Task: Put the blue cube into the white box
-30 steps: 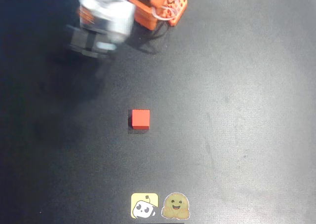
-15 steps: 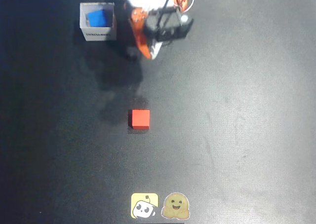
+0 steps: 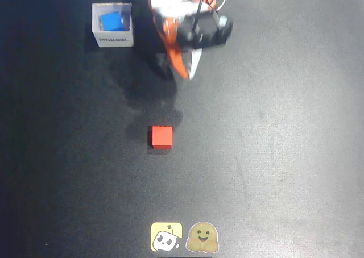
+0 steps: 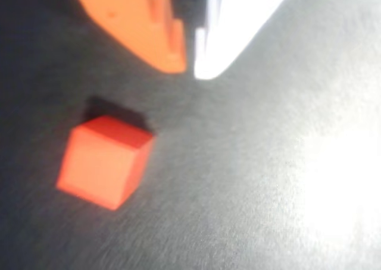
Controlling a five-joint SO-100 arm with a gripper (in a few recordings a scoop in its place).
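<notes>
Inside the white box point(image 3: 113, 37) at top left of the overhead view sits the blue cube point(image 3: 111, 21), so the placing step looks done and I judge only a retreat to rest remains. Gripper point(image 3: 189, 72) hangs empty, tips nearly together, pointing down-frame toward the red cube point(image 3: 161, 137), apart from it.

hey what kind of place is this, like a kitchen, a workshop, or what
Most likely a small robot test bench, not a kitchen. A dark mat carries practice props: a blue cube inside a white box and a red cube. Two cartoon stickers sit at its edge, and the gripper has its jaws shut.
</notes>
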